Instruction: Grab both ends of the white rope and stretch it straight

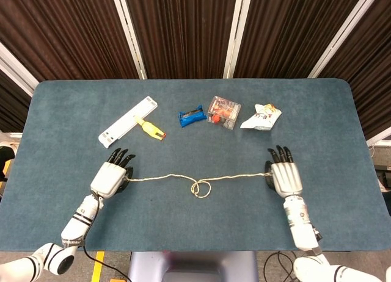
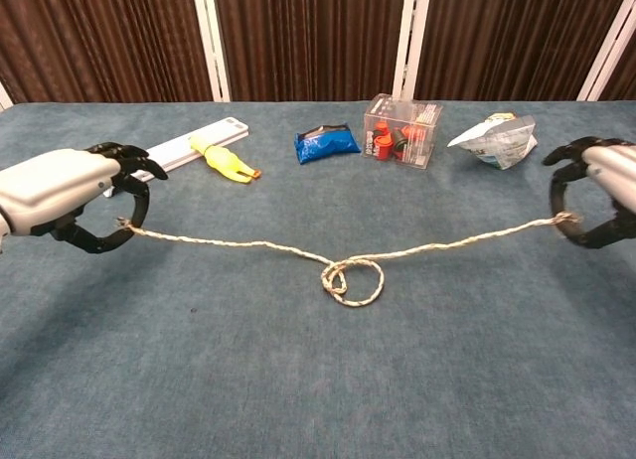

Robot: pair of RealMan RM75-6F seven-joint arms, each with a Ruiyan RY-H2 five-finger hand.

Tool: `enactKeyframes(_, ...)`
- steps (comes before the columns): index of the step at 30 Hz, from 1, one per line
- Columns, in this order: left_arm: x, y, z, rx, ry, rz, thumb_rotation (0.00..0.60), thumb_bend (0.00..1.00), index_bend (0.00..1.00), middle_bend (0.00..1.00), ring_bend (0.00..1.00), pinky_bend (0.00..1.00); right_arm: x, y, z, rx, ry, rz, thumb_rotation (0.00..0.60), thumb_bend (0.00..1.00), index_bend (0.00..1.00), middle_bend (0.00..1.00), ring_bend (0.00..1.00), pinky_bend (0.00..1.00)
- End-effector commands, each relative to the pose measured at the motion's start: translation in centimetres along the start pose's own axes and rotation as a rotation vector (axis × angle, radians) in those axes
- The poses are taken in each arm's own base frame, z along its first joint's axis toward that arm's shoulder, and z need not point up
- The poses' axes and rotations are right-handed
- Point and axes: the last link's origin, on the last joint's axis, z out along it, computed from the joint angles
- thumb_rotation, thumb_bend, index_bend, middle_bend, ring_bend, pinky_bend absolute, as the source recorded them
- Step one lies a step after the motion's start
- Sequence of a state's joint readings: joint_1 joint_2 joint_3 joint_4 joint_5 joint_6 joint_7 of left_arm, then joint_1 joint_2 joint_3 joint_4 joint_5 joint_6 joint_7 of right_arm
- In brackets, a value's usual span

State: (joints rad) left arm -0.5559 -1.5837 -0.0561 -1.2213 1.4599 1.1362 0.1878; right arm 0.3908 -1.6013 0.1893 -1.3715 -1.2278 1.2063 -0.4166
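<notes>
The white rope (image 1: 177,179) (image 2: 238,244) runs across the near part of the blue table, with a small loop (image 1: 201,188) (image 2: 355,278) left in its middle. My left hand (image 1: 110,176) (image 2: 70,194) pinches the rope's left end. My right hand (image 1: 285,176) (image 2: 599,191) pinches the right end, at the right edge of the chest view. Both rope halves are lifted slightly and sag toward the loop.
Further back lie a white flat bar (image 1: 127,129), a yellow toy (image 1: 149,129), a blue packet (image 1: 192,116), a clear box with red parts (image 1: 223,113) and a crumpled white bag (image 1: 261,117). The table's front edge (image 1: 195,250) lies close behind the hands.
</notes>
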Motion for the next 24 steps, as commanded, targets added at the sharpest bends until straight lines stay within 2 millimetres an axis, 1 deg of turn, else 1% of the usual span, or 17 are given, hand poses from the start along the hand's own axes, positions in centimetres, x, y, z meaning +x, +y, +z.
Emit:
enactKeyframes(1, 0.2, -1.4, -0.9, 0.038, 0.016, 0.048, 0.600, 0.45, 0.63, 0.15, 0.01, 0.06, 0.8, 2.9, -0.1, -0.059, 0.007, -0.009, 0.600, 0.55, 0.87, 0.24, 0.00, 0.00)
enactKeyframes(6, -0.3, -3.0, -2.7, 0.087, 0.000, 0.058, 0.600, 0.45, 0.63, 0.15, 0.01, 0.06, 1.5, 5.4, -0.2, -0.112, 0.018, -0.005, 0.600, 0.55, 0.87, 0.24, 0.00, 0.00)
enactKeyframes(12, -0.5, -4.6, -3.8, 0.130, -0.006, 0.061, 0.600, 0.45, 0.63, 0.15, 0.01, 0.06, 1.8, 7.7, -0.2, -0.164, 0.017, -0.005, 0.600, 0.55, 0.87, 0.24, 0.00, 0.00)
enactKeyframes(24, -1.5, -6.3, -4.6, 0.182, -0.040, 0.058, 0.600, 0.45, 0.63, 0.15, 0.01, 0.06, 1.0, 10.6, -0.3, -0.232, -0.002, -0.021, 0.600, 0.55, 0.87, 0.24, 0.00, 0.00)
